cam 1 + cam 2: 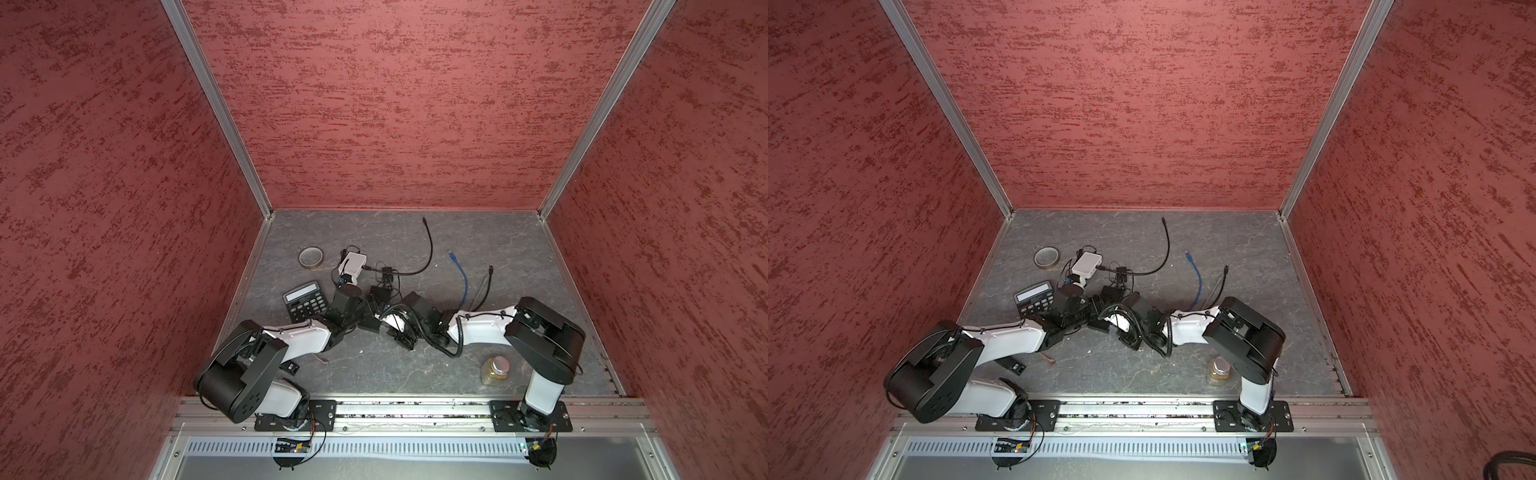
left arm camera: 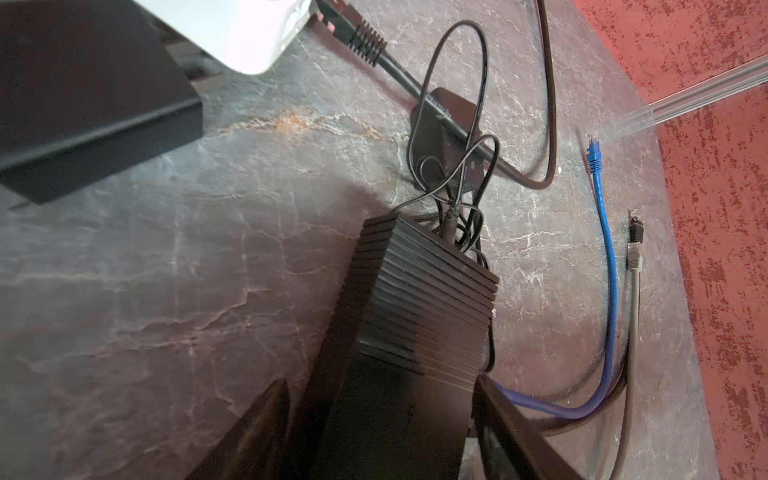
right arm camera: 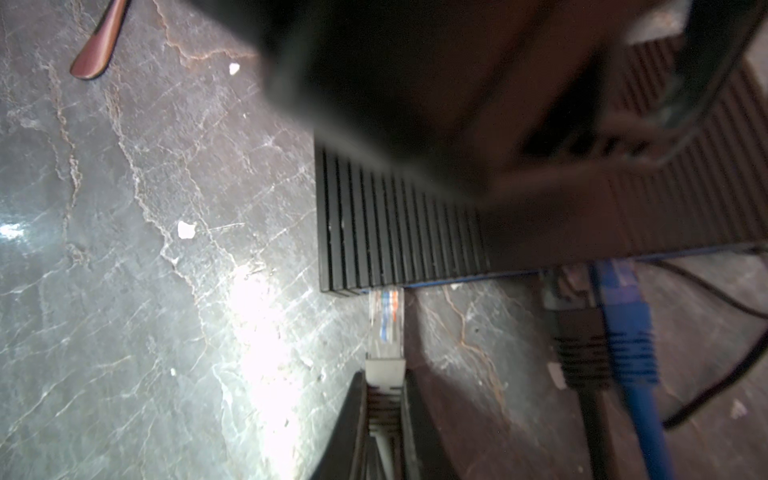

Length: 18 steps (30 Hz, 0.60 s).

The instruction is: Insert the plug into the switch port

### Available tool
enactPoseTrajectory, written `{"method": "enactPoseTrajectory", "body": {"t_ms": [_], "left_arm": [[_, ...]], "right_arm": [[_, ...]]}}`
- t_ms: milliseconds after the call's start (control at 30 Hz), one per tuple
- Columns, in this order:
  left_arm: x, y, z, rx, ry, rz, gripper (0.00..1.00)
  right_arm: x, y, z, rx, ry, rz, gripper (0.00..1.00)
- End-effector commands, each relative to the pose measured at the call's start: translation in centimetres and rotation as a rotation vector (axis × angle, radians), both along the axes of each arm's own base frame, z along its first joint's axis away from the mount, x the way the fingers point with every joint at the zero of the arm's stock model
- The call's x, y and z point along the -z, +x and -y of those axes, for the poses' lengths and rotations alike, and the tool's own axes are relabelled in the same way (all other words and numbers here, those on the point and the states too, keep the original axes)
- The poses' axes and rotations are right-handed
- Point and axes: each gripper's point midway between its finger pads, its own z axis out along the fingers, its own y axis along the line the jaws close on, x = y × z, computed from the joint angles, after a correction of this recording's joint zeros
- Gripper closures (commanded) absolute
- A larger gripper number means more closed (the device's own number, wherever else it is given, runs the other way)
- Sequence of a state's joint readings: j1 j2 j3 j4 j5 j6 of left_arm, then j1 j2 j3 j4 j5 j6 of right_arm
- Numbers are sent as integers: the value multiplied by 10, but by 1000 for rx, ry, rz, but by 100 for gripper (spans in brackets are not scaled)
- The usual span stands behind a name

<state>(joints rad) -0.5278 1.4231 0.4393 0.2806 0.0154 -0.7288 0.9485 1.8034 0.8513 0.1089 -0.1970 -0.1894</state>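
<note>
Grey marbled tabletop (image 1: 415,374) inside red walls (image 1: 415,104). Nearest, at lower right in a top view, a jar (image 1: 495,371) stands. At centre, the right gripper (image 3: 384,386) pinches the grey boot of the clear plug (image 3: 386,320), whose tip meets one end of the ribbed black switch (image 3: 395,232) along its front edge. The left gripper (image 2: 382,384) straddles the switch, fingers (image 2: 257,436) wide; whether they press it I cannot tell. Farther back lie a calculator (image 1: 304,305) and white box (image 1: 352,264).

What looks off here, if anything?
The thin black cord behind the switch is a loose tangle looped over a small black box. White flecks litter the table. Nothing looks damaged.
</note>
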Motion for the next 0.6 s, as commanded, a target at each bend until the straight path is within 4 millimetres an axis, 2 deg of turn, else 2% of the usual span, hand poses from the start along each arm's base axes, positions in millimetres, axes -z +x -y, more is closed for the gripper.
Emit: {"method": "enactPoseTrajectory", "body": {"t_ms": [0, 233, 333, 567], "left_arm": [[5, -2, 0, -16, 9, -14, 30], [6, -5, 8, 5, 13, -22, 30], [10, -6, 10, 8, 15, -31, 30], [13, -7, 19, 22, 3, -37, 31]], "right_arm": [[-14, 7, -10, 30, 44, 40, 92], [-28, 22, -15, 88, 79, 116, 92], [-35, 17, -23, 42, 99, 126, 92], [-37, -1, -34, -43, 87, 127, 92]]}}
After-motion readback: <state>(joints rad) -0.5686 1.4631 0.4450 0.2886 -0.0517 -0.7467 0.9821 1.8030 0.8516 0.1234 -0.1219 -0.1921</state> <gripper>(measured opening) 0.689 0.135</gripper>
